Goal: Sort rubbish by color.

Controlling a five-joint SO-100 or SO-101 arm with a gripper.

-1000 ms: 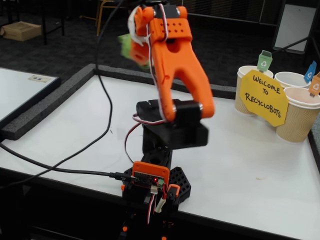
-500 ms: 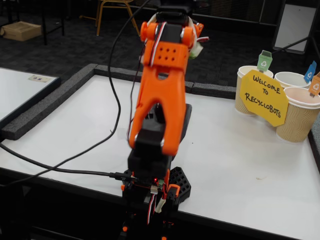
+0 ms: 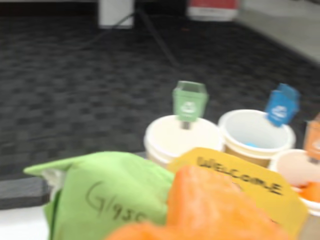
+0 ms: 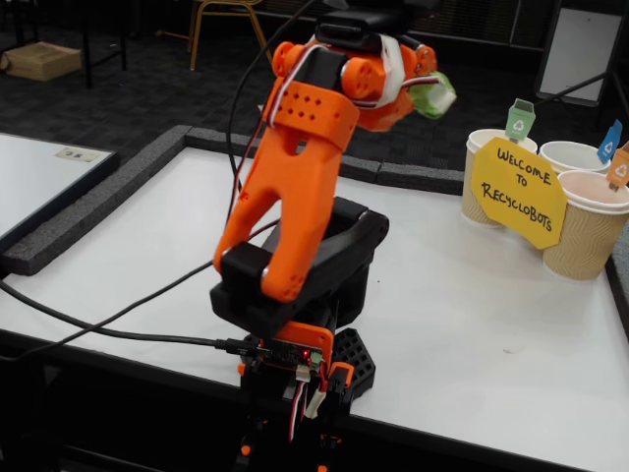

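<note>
The orange arm [image 4: 295, 187] is rising from its base near the front edge of the white table [image 4: 472, 324] and is reaching toward the right side of the fixed view. The gripper [image 4: 418, 93] is closed around the light green lump [image 4: 432, 98], which is being carried in the air, clear of the table and to the left of the cups. In the wrist view the same green lump [image 3: 105, 200], marked with handwritten lettering, is filling the lower left, pressed against a blurred orange finger [image 3: 210, 210].

3 beige paper cups are standing at the table's right edge: the green-tagged cup [image 4: 484, 157], the blue-tagged cup [image 4: 575, 155] and the orange-tagged cup [image 4: 590, 226]. A yellow sign [image 4: 518, 192] is leaning against their fronts. In the wrist view, something blue is showing inside the blue-tagged cup and something orange inside the orange-tagged cup; both are too blurred to identify.
</note>
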